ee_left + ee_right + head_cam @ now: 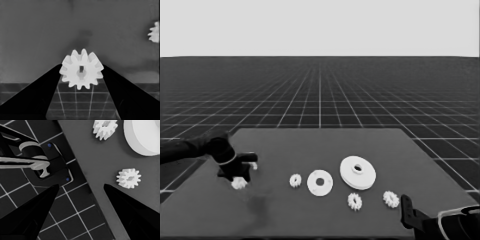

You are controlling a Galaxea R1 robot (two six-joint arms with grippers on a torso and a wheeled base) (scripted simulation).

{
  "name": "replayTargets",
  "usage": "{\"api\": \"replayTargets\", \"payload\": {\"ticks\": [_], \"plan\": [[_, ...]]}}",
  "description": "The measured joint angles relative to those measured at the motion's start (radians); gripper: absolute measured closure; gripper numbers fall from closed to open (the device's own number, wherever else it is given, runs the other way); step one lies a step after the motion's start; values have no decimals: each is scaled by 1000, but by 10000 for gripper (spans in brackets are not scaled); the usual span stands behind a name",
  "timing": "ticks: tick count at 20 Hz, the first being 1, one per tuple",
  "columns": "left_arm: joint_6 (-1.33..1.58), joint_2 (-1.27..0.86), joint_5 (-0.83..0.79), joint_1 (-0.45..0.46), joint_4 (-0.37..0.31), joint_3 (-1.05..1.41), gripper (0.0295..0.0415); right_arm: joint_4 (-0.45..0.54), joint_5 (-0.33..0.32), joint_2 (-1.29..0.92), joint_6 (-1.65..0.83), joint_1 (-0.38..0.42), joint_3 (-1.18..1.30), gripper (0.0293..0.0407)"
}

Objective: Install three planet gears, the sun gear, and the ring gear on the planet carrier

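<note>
Head view: high, looking down across the table (310, 210) toward the horizon. Left wrist view: close behind a gear (81, 69) at the table's left end. Right wrist view: over the near right corner, sharing the larger round part (146, 135) with the head view.

Lay flat mid-counter: smaller round part (320, 182), with larger round part (358, 172) just beside it, hub raised. Sat scattered nearby: three gears (295, 180) (354, 201) (391, 199). Sat at the left end, between the left pincer's (81, 72) fingers: fourth gear (81, 69).

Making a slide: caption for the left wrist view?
Left gripper with a small toothed gear between its fingers, above the table's edge.
</note>
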Motion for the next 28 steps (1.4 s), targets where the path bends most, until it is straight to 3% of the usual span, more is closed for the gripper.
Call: {"api": "replayTargets", "payload": {"ticks": [4, 5, 6, 7, 9, 14, 15, 17, 24, 26, 28], "plan": [[0, -1, 5, -9, -8, 1, 398, 0, 0, 0, 0, 0, 0, 315], [-386, 148, 75, -12, 38, 123, 398, 0, 0, 0, 0, 0, 0, 315], [-586, 423, 120, -14, 41, 112, 397, 0, 0, 0, 0, 0, 0, 315], [-638, 606, 131, -14, 33, 17, 398, 0, 0, 0, 0, 0, 0, 315], [-627, 767, 127, -14, 27, -133, 398, 0, 0, 0, 0, 0, 0, 315], [-603, 839, 122, -13, 24, -228, 398, 0, 0, 0, 0, 0, 0, 315], [-579, 846, 116, 54, 96, -259, 398, 0, 0, 0, 0, 0, 0, 315], [-548, 855, 102, 126, 161, -304, 398, 0, 0, 0, 0, 0, 0, 315], [-530, 862, 91, 157, 193, -332, 398, 0, 0, 0, 0, 0, 0, 315], [-529, 862, 91, 157, 193, -333, 339, 0, 0, 0, 0, 0, 0, 315], [-529, 862, 91, 157, 193, -333, 327, 0, 0, 0, 0, 0, 0, 315]]}}
